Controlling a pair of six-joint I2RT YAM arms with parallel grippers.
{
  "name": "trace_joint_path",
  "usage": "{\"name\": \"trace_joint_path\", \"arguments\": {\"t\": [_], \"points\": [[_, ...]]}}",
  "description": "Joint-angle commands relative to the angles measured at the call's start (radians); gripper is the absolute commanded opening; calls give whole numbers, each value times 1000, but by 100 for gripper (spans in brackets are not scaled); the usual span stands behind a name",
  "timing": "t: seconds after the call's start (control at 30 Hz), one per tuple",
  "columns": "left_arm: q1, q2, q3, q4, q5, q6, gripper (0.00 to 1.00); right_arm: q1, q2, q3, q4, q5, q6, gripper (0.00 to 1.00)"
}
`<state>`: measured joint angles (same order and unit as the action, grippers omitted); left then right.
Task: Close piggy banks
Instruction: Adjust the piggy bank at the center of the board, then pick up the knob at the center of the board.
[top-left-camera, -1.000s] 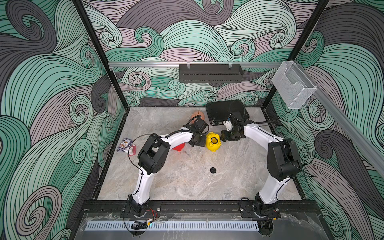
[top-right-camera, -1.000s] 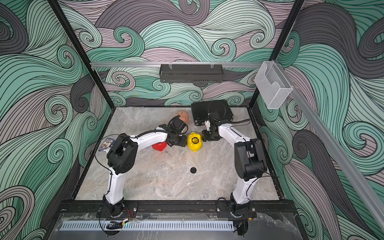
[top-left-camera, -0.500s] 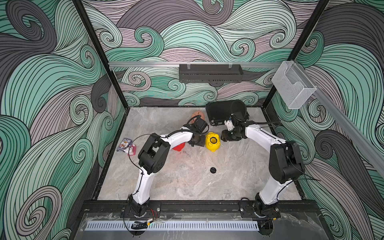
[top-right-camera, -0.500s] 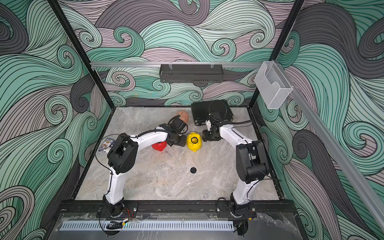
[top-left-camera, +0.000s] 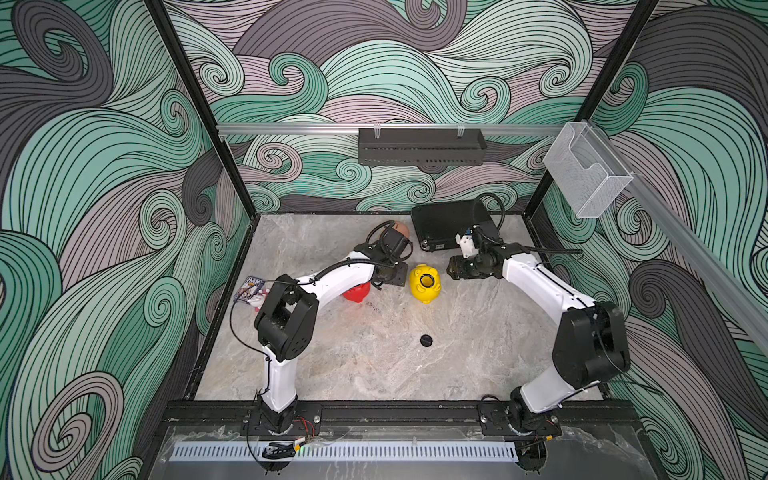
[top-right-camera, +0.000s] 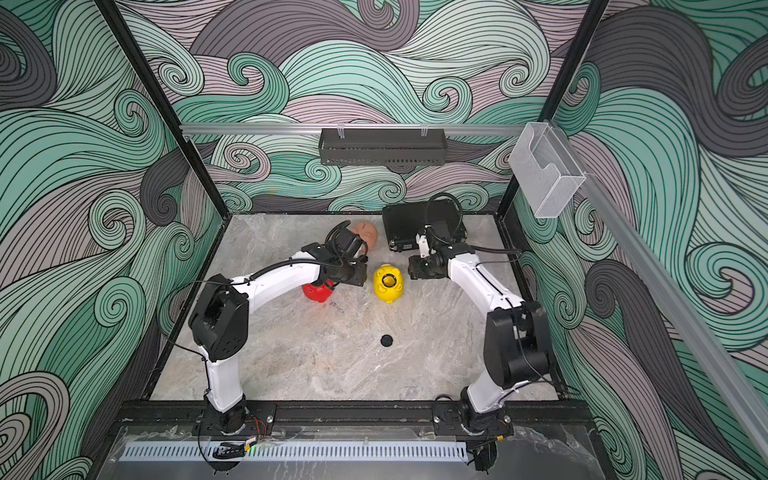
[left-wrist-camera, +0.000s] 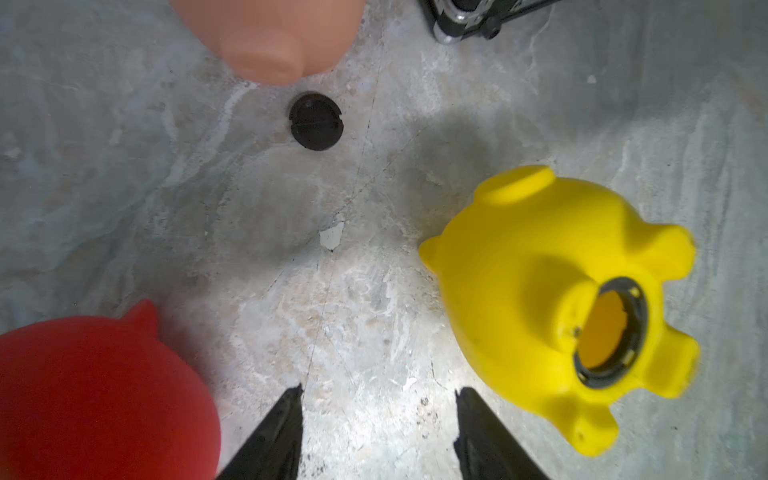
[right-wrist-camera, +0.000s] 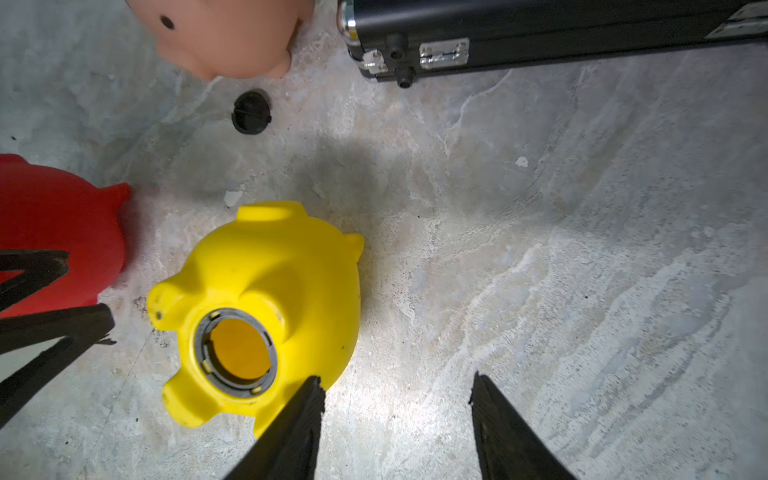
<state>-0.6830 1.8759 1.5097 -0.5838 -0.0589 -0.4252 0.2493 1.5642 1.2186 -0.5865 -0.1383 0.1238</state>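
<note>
The yellow piggy bank lies belly up, its round hole unplugged. My left gripper stands open and empty just left of it. My right gripper stands open and empty just right of it, one finger next to the pig's flank. The red piggy bank sits partly under my left arm. The peach-pink piggy bank stands behind my left wrist. One black plug lies by the pink pig, another plug nearer the front.
A black case lies at the back right, close behind my right wrist. A small printed packet lies at the table's left edge. A dark shelf and a clear bin hang on the walls.
My right arm's elbow has swung toward the front right, while its gripper stays beside the yellow pig. The left arm has risen, and the pigs have not moved.
</note>
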Motion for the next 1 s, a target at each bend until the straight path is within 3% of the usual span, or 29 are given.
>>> {"name": "trace_joint_path", "arguments": {"t": [0.0, 0.27, 0.33, 0.37, 0.4, 0.53, 0.6, 0.67, 0.8, 0.97], "points": [[4, -107, -38, 5, 7, 8, 59, -4, -109, -21, 0, 16, 19, 59], [3, -423, -244, 50, 52, 38, 59, -27, -424, -91, 13, 20, 18, 67], [5, -528, -301, 59, 46, 47, 59, -27, -503, -133, 47, 64, 53, 81], [4, -579, -332, 65, 43, 58, 59, -27, -544, -165, 70, 94, 95, 97], [4, -632, -360, 70, 38, 68, 60, -27, -581, -202, 94, 119, 143, 100], [4, -824, -453, 52, 1, 73, 62, -31, -697, -342, 156, 153, 246, 100], [5, -907, -478, 1, -17, 73, 62, -31, -744, -406, 184, 83, 253, 100], [4, -973, -501, -50, -30, 72, 63, -31, -777, -454, 208, -37, 259, 93], [3, -1087, -539, -153, -51, 68, 63, -16, -779, -471, 99, -177, 323, 66], [4, -1185, -573, -240, -52, 79, 63, 138, -751, -524, -1, -228, 320, 54]]}}
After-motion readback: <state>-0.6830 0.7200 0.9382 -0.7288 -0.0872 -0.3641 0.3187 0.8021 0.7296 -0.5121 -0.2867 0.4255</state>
